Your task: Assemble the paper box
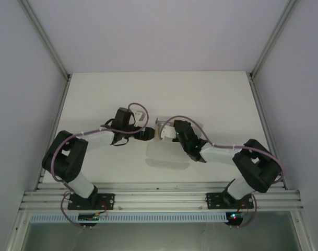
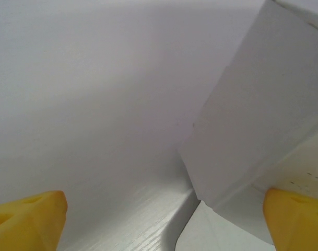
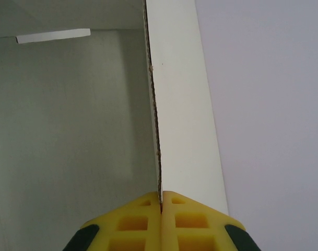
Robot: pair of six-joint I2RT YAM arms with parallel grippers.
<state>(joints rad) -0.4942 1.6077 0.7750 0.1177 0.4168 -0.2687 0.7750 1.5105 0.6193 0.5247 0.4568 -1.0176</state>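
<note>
Findings: paper box (image 1: 161, 127) clamped by right tool (image 1: 167, 134); left tool (image 1: 150, 134) apart

Overhead view. The paper box stood at the centre of the frame on the white worktop (image 1: 211, 94), between the two tools. The left tool reached in from the left of the frame and the right tool from the right, their tips facing each other across the box. The right arm (image 1: 221, 151) covered much of the box, and its exact shape could not be told from above.

Right wrist view. The yellow fingers (image 3: 143, 219) of the right tool (image 3: 161, 201) were pressed together at the lower centre of the frame, clamped on a thin upright card wall of the paper box (image 3: 182, 104). The wall's raw edge ran from the fingertips to the top of the frame. Left of that edge lay the shaded inside of the box, with a narrow white strip (image 3: 53, 35) at the upper left.

Left wrist view. The left tool (image 2: 164, 225) stood wide apart, closed on nothing, with one yellow fingertip (image 2: 28, 219) in the lower left corner and the other in the lower right. A tilted white panel of the paper box (image 2: 258, 104) occupied the upper right, its lower corner coming down between the fingertips over the worktop (image 2: 132, 219). The lower-right fingertip sat just beside the panel's lower edge. Contact there could not be confirmed.
</note>
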